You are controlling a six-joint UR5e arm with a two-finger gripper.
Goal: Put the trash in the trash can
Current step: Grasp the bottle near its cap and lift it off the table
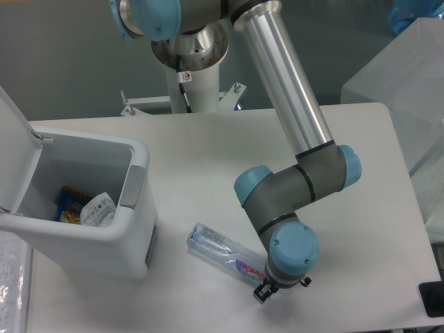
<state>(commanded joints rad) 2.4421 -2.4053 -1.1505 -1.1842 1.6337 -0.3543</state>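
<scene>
Clear ribbed plastic bottle (225, 252) lies on the matte white table (208, 159), right of the boxy bin (104, 229); gripper (261, 293) at its capped end, jaws' state unreadable

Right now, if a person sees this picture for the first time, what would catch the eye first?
Most striking is the big silver-and-grey arm with light blue joints, reaching down across the white table. Its gripper sits at the labelled end of a clear plastic bottle lying near the front edge. On the left stands the open white trash can, already holding wrappers.
</scene>
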